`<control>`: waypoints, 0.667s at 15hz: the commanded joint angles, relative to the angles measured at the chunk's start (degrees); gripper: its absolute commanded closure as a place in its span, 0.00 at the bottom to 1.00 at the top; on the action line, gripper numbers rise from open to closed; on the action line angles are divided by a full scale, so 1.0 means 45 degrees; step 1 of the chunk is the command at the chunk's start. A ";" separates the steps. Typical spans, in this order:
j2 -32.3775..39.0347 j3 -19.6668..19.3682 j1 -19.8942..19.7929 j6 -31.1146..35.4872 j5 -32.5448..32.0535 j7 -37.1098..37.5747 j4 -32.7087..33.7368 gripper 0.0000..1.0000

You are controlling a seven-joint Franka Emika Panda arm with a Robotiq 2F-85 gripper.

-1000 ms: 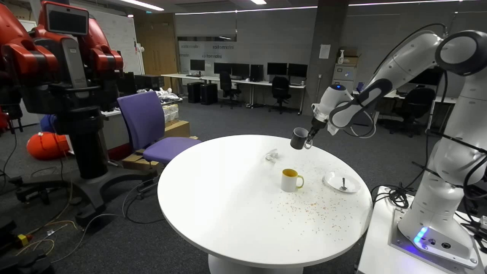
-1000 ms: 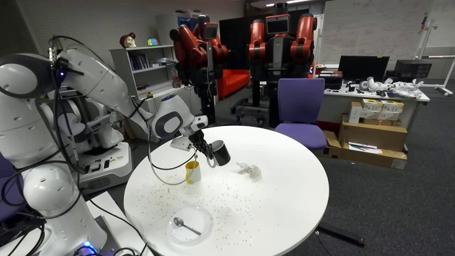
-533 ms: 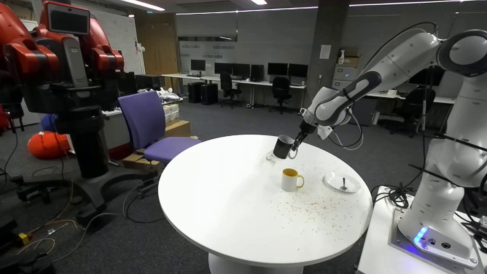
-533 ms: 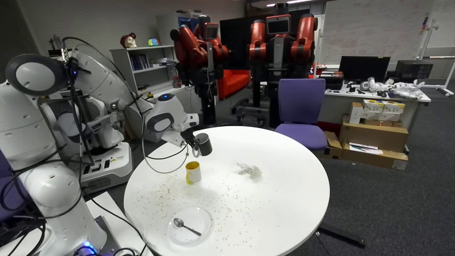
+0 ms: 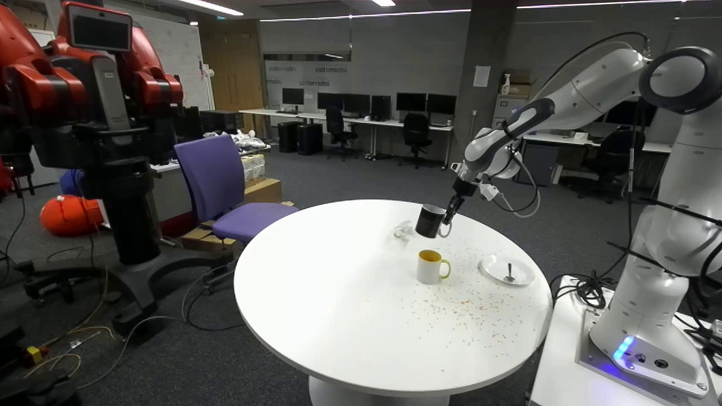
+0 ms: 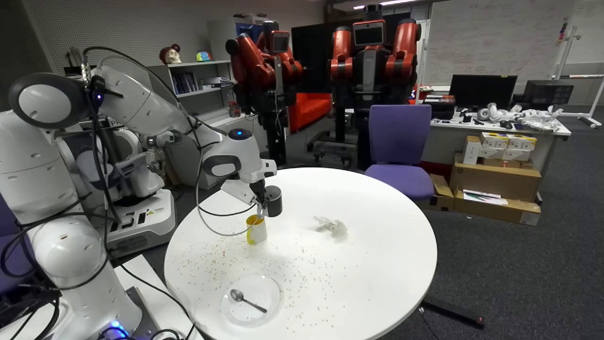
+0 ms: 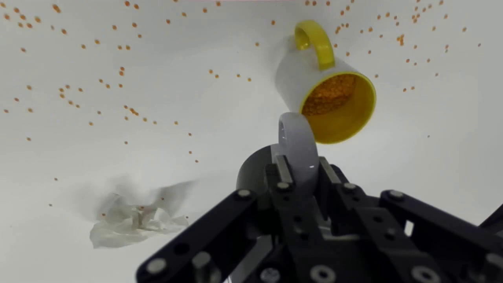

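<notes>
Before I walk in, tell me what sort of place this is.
Most likely a robotics lab, perhaps a shared one: in the exterior views, red two-armed robots stand on the floor, a whiteboard bears faint marks, and a row of monitors stands in the background.

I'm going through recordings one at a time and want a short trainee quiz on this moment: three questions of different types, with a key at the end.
1. Multiple choice: which part of the dark mug is the gripper holding?
a) the rim
b) the handle
c) the base

2. True or false: the spoon lies on the plate.

3. Fill in the colour: small ____ grains lie inside the yellow-handled mug and are scattered over the table.

Key:
1. b
2. True
3. orange
</notes>
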 commanded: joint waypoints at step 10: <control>0.2289 0.1434 -0.1692 -0.2516 -0.5314 0.1874 0.2690 0.95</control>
